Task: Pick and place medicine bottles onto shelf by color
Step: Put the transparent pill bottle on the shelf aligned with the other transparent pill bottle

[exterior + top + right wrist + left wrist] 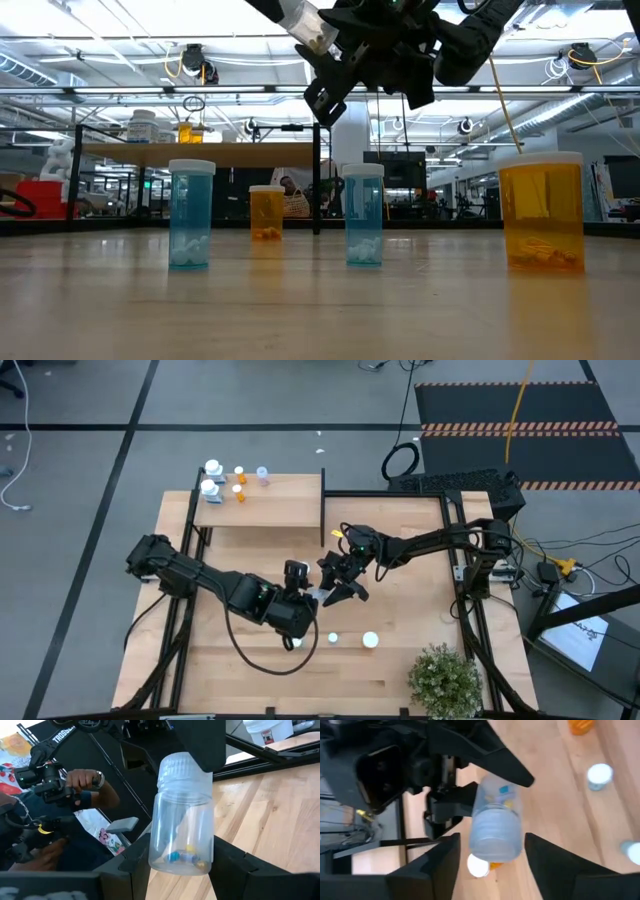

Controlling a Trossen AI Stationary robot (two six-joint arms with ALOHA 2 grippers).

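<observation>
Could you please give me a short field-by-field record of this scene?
held item: clear bottle, lifted above mid-table
right tool: shut on the clear bottle
left tool: at the clear bottle's cap end
shelf: group of bottles at one end
table: two blue bottles and two orange bottles standing
other: potted plant at the table's edge

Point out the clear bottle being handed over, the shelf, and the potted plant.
clear bottle (181, 815): right wrist view, middle of its see-through body.
shelf (270, 508): high view, bare wood of its board.
potted plant (443, 678): high view, centre of the foliage.
</observation>
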